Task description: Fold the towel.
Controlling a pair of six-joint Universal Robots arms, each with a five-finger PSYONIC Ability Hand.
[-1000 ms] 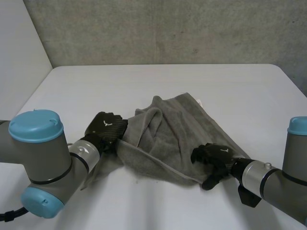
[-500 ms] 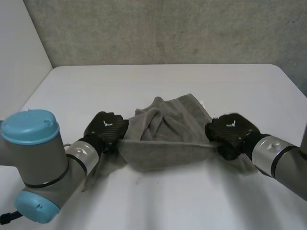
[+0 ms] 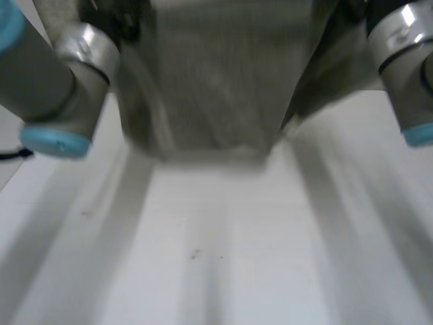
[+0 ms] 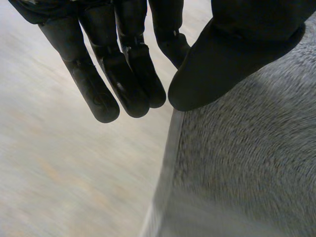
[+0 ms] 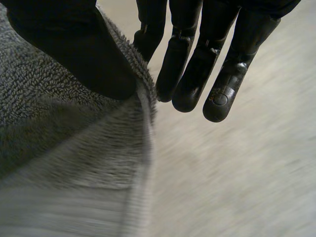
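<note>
Head view first: we see our towel hanging above the tabletop, spread between the two arms. Over to the left wrist view, where our left robot hand pinches the towel's edge, thumb pressed on the cloth against straight fingers. Right wrist view, same story: our right robot hand clamps the hemmed edge between thumb and straight fingers, and the cloth falls away under the palm.

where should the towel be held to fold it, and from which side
Along its top edge at the two side hems, one hand from each side. The towel hangs spread between the left hand and right hand, each thumb pinching beside a hem, so it likely hangs flat.
</note>
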